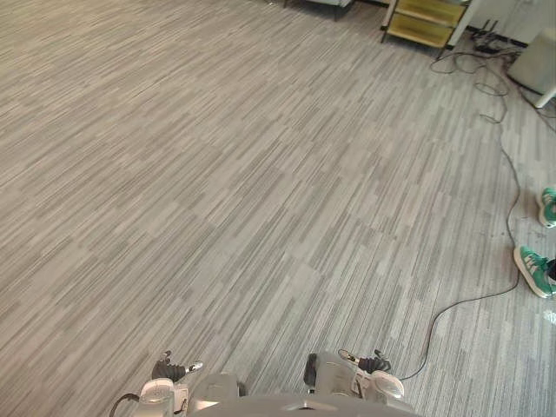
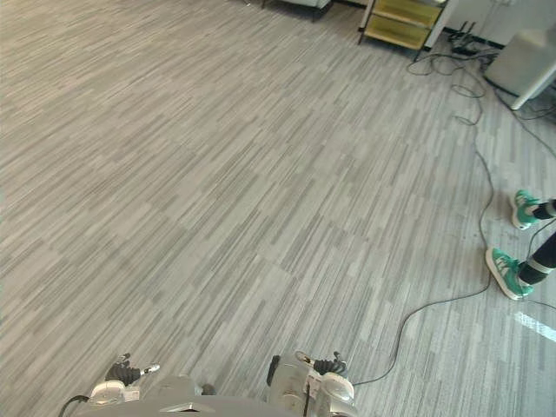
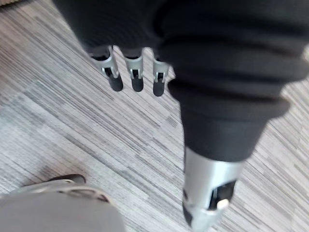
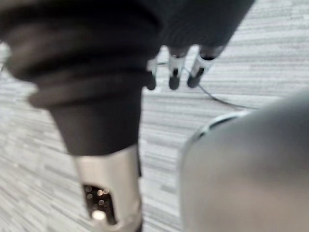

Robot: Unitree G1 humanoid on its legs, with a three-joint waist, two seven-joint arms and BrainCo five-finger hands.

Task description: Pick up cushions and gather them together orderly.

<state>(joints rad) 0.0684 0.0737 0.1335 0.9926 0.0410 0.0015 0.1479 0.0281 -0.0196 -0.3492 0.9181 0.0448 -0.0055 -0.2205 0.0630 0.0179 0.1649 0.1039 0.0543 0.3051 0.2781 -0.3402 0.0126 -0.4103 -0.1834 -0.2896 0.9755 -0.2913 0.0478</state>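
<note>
Grey carpet floor [image 1: 261, 174] stretched toward twelve o'clock. Left robot hand [image 3: 137, 77] and right robot hand [image 4: 175, 77] hung slack-fingered, holding nothing, probably because cushions needed finding first.

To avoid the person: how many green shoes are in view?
2. The near green shoe stands at the robot's right; the far green shoe just beyond it.

- Carpet floor [image 1: 217, 174]: lies under everything listed.
- Shelf unit [image 1: 423, 19]: at 1 o'clock, far edge, standing on the floor.
- Cables [image 1: 476, 62]: on the floor just right of the shelf unit. One trails from 1 o'clock to 5 o'clock.
- Person's shoes [image 1: 532, 269]: at 3 o'clock, beside the trailing cable.
- Left hand [image 3: 136, 72], right hand [image 4: 175, 72]: above the carpet, not touching it.
</note>
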